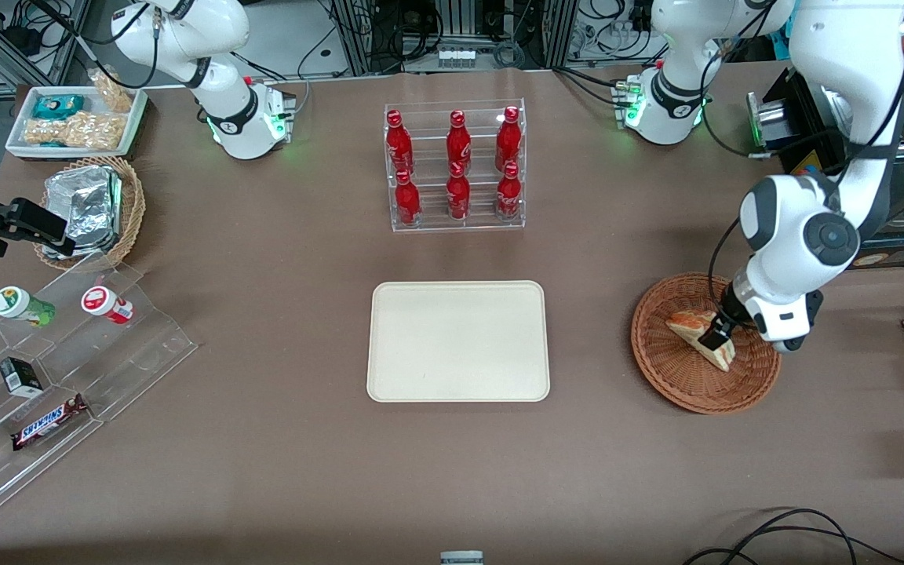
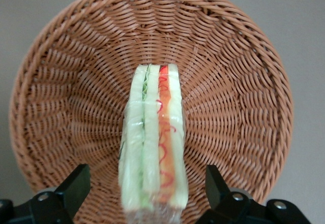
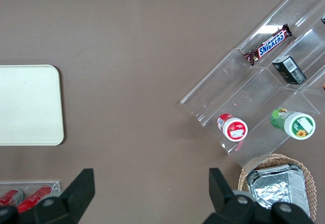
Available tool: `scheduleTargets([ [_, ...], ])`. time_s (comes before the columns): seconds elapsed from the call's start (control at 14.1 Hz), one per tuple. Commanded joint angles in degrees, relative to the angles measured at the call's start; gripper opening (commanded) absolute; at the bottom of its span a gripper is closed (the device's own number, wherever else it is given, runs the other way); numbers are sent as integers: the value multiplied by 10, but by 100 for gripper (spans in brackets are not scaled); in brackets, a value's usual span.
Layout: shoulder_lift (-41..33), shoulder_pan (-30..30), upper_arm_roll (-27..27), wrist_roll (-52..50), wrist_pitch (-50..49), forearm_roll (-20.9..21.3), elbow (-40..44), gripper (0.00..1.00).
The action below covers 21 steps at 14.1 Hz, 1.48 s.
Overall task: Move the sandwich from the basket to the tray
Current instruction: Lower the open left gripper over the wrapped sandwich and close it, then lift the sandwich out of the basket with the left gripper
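The sandwich [image 1: 687, 323] is a wrapped triangular wedge lying in the reddish-brown wicker basket [image 1: 679, 384] toward the working arm's end of the table. My left gripper [image 1: 717, 339] is above the basket, open, not yet down around the sandwich. In the left wrist view the sandwich [image 2: 152, 142] stands on edge between the two dark fingers [image 2: 76, 183], with a gap on each side, and the basket [image 2: 244, 82] fills the background. The cream-beige tray [image 1: 458, 341] lies bare at the table's middle, beside the basket; it also shows in the right wrist view [image 3: 28, 104].
A clear rack of red bottles [image 1: 456, 165] stands farther from the front camera than the tray. Toward the parked arm's end are a stepped acrylic display [image 1: 52, 369] with snacks, a tan basket of foil packets [image 1: 91, 208] and a white tray of snack bags [image 1: 79, 118].
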Motion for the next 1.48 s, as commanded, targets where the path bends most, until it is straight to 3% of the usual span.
scheduleTargets([
  [0.0,31,-1,0,-34,-1,-1,30,86],
  [0.07,31,1,0,-37,-4,-1,28,46],
  [0.14,27,3,0,-38,-6,-1,24,17],
  [0.21,26,3,0,-36,-17,0,27,11],
  [0.42,14,-2,-1,-32,-107,3,62,11],
  [0.71,22,-26,-4,-32,-327,3,204,11],
  [1.13,82,-170,-16,6,-290,7,239,15],
  [1.27,123,-216,-17,22,-284,7,294,16],
  [1.41,169,-257,-17,44,-284,6,360,24],
])
